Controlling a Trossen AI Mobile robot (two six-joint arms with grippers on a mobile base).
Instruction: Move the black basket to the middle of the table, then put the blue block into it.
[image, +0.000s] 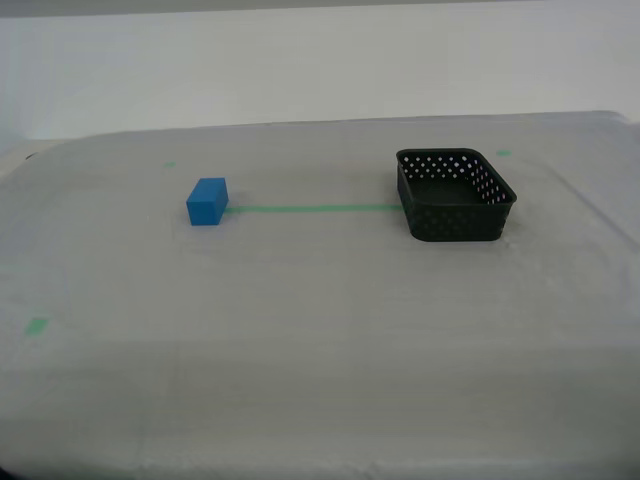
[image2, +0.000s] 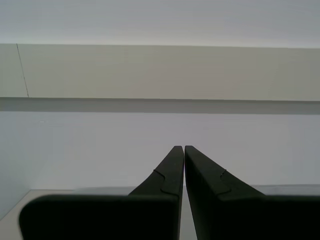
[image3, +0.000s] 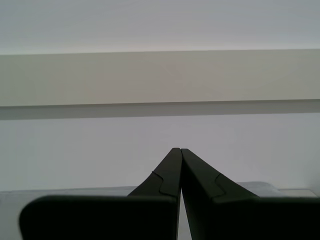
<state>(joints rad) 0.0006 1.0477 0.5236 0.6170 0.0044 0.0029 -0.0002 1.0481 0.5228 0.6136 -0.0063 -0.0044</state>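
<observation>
Both claws (image3: 178, 150) (image2: 181, 148) closed, facing wall.

One black basket (image: 455, 195), one blue block (image: 207, 201), one table (image: 320, 360), two hands.

My first gripper (image3: 179, 150), with two dark, tapering plastic fingers (image3: 167, 175), has its jaws pressed together at the tips and holds nothing. My second gripper (image2: 183, 147), of the same dark tapering build, has its jaws nearly together, a thin slit between them, also holding nothing. Neither arm appears in the exterior view.
</observation>
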